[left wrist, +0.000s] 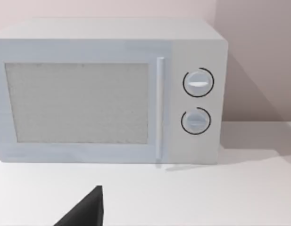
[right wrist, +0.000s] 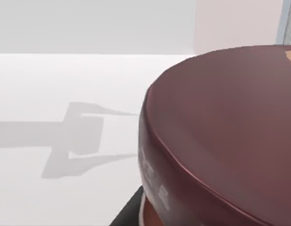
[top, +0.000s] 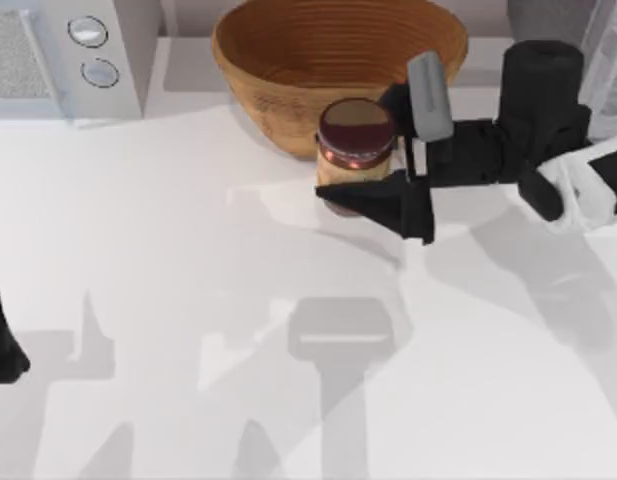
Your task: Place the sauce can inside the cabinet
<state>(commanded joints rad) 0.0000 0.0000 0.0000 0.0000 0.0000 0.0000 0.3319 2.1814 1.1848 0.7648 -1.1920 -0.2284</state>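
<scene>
The sauce can (top: pixel 356 125), with a dark maroon lid and an orange-yellow label, stands upright just in front of the woven basket. My right gripper (top: pixel 363 160) reaches in from the right and is shut on the can, one black finger in front of it and one behind. The maroon lid (right wrist: pixel 220 132) looms very close in the right wrist view. A corner of the grey cabinet (top: pixel 544 16) shows at the back right, behind my right arm. My left gripper (top: pixel 0 345) is parked at the left edge of the table.
A big brown woven basket (top: pixel 338 55) sits at the back centre, right behind the can. A white appliance with two round dials (top: pixel 93 50) stands at the back left and faces the left wrist camera (left wrist: pixel 107 89). White tabletop (top: pixel 188 300) lies open in front.
</scene>
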